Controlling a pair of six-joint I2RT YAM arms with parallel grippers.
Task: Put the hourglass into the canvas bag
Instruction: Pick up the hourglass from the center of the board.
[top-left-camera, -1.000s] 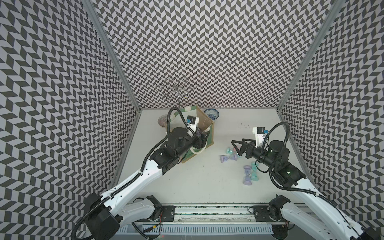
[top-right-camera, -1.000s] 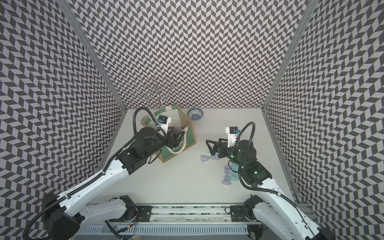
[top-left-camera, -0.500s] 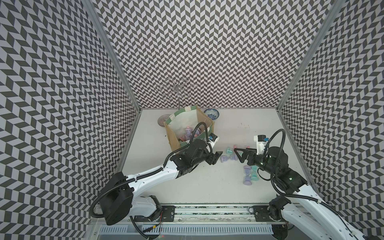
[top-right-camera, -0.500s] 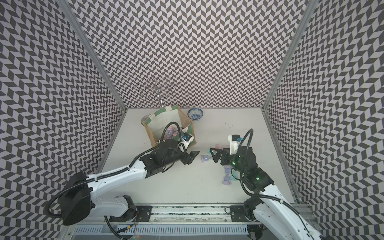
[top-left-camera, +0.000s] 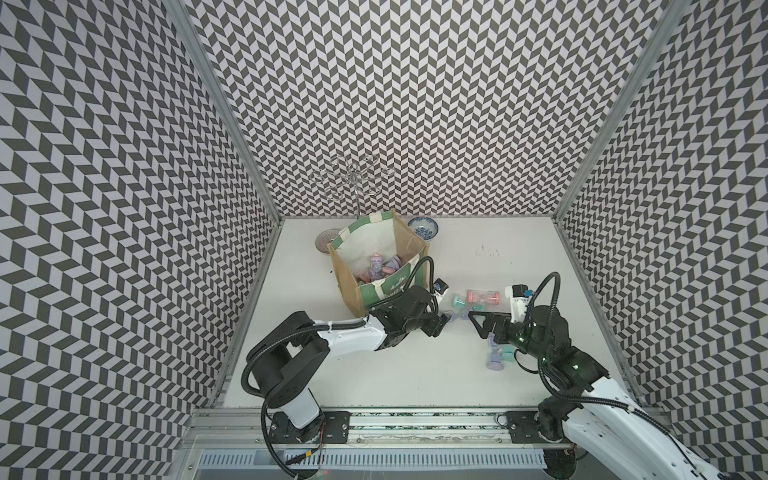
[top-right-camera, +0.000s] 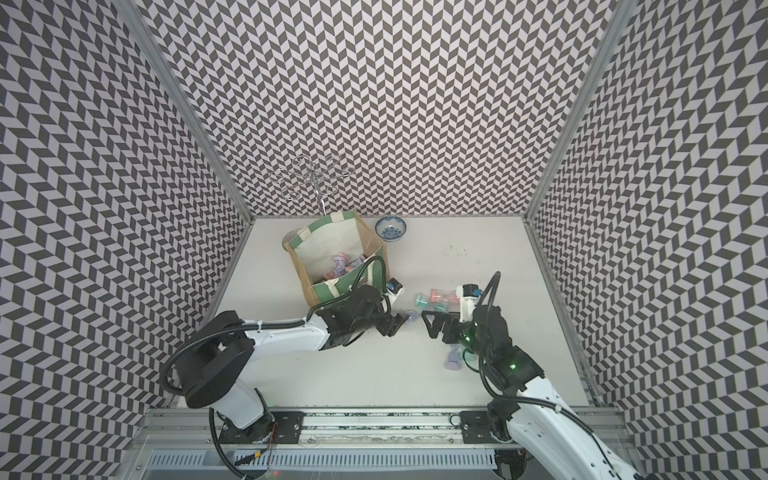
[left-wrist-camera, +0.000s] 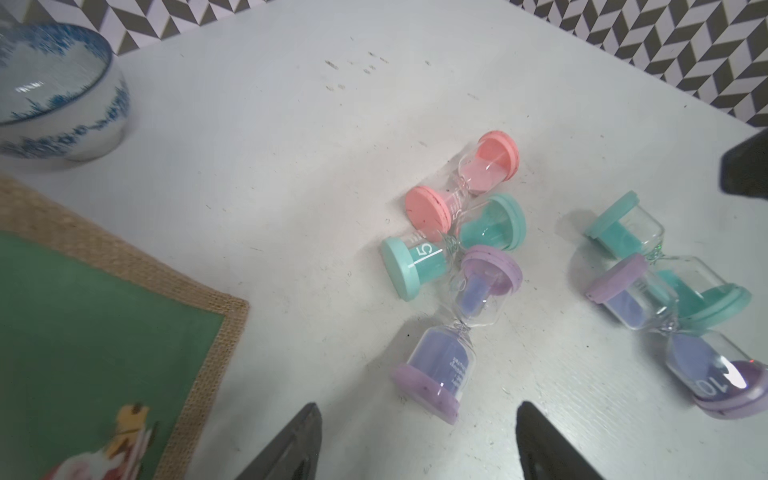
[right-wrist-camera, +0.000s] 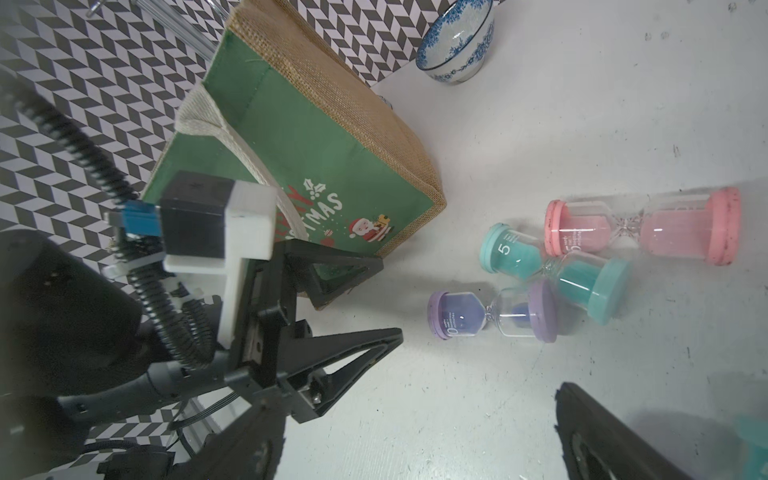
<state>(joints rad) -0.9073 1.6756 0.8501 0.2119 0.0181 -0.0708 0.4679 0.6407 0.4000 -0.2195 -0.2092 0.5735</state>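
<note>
In both top views we see the canvas bag (top-left-camera: 345, 282) standing open at the back left of the bench (top-left-camera: 395, 374), with a heap of hourglasses (top-left-camera: 376, 266) on its white lining. A blue-and-white bowl (top-left-camera: 423, 227) sits just beside its far corner. The left end effector (top-left-camera: 439, 325) hangs low over the bench in front of the bag's green panel. The right end effector (top-left-camera: 476, 328) faces it from close by. Loose hourglasses lie between and behind the two.

In the left wrist view, the left end effector's two fingers stand apart with nothing between them: it is released and empty. Just ahead of the gap, the purple hourglass (left-wrist-camera: 459, 332) lies on its side, clear of both fingers. Its far cap touches a teal hourglass (left-wrist-camera: 453, 245) marked 5, and a pink hourglass (left-wrist-camera: 461, 187) lies against that one. Near them, a second teal hourglass (left-wrist-camera: 631, 237) and a second purple hourglass (left-wrist-camera: 690, 357), marked 10, lie side by side.

In the right wrist view, the right end effector's fingers are spread wide with only bare bench between them, so it too is released. Opposite, the left end effector's parted tips point at the purple hourglass without touching it. The purple, teal and pink hourglasses lie on the bench near the bag's Santa panel.
</note>
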